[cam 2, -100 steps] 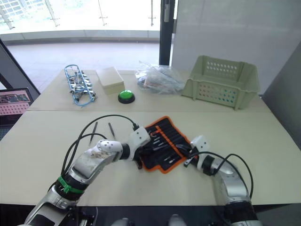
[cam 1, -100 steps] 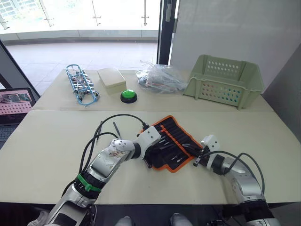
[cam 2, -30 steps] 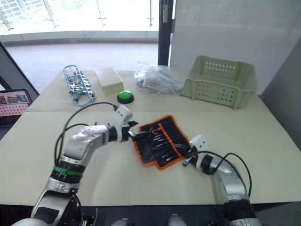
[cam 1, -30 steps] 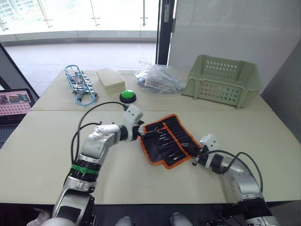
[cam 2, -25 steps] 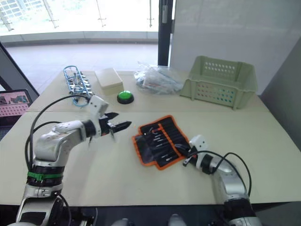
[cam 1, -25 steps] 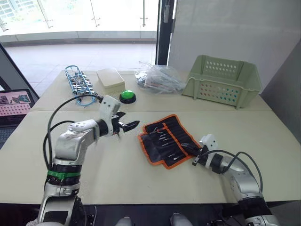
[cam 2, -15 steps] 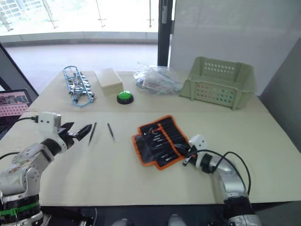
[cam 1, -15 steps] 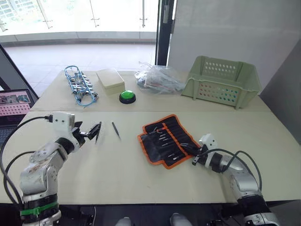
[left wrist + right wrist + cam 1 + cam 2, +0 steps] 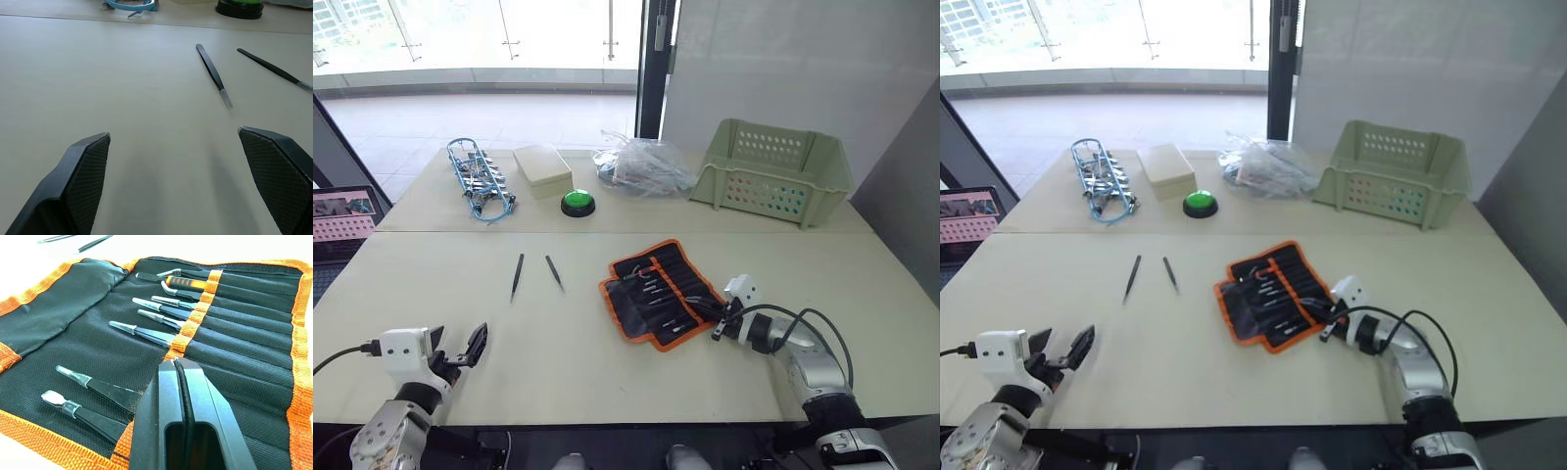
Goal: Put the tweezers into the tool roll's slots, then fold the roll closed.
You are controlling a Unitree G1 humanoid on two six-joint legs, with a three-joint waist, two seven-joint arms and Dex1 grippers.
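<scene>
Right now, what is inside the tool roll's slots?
The tool roll lies open with several tweezers in its slots, metal tips sticking out. Their handles are covered by fabric. Two tweezers lie loose on the table.

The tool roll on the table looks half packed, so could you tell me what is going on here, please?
The tool roll lies open on the table, with several tweezers in its slots. Two tweezers lie loose on the table, apart from the roll. The right gripper is shut over the roll's slots, by the orange band. The left gripper is open and empty, low over the table short of the loose pair.
</scene>
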